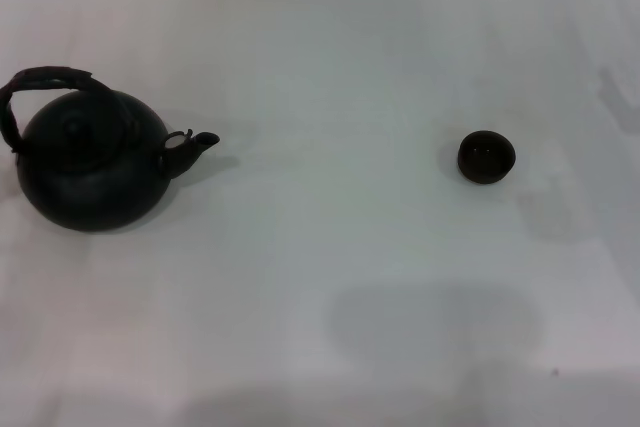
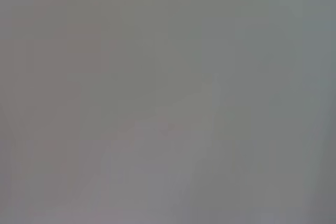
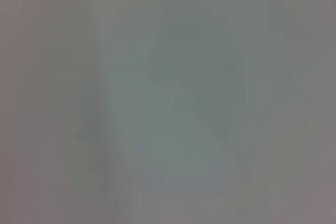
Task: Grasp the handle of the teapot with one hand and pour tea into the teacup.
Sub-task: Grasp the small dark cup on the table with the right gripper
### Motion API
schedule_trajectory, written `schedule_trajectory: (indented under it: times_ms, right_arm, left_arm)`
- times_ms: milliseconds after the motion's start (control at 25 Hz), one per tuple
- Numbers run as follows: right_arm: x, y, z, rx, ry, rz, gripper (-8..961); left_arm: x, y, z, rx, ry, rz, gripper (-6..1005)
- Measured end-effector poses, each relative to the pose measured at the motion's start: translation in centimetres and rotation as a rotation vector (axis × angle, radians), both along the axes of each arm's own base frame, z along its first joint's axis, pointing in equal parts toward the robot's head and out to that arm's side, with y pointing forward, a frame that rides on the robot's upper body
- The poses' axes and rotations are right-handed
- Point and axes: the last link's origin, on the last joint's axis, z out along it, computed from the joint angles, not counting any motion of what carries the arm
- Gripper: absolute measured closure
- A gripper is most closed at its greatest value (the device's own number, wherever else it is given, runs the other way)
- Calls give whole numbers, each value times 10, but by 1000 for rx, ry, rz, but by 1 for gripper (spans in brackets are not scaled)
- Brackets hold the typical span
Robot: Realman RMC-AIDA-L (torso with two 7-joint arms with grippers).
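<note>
The black teapot [image 1: 92,162] stands upright at the left of the white table, its short spout pointing right. Its dark wrapped handle [image 1: 45,79] arches over the lid, leaning toward the pot's left side. The small dark teacup [image 1: 487,157] sits upright at the right, well apart from the teapot. Neither gripper shows in the head view. Both wrist views show only plain grey-white surface.
The white table [image 1: 330,277] spreads across the whole head view. A soft grey shadow [image 1: 430,322] lies on it near the front, right of centre. Bare tabletop separates the teapot from the teacup.
</note>
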Motion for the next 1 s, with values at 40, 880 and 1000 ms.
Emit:
schedule_trajectory:
  times_ms: [40, 880, 1000]
  right_arm:
    - [0, 0, 0, 0, 0, -1, 113]
    - [5, -16, 7, -139, -11, 69, 108]
    - [0, -17, 15, -224, -40, 136, 108]
  left_arm:
    - [1, -3, 1, 9, 2, -9, 254]
    - [-11, -18, 11, 26, 37, 24, 255]
    - [-13, -15, 13, 20, 49, 31, 255]
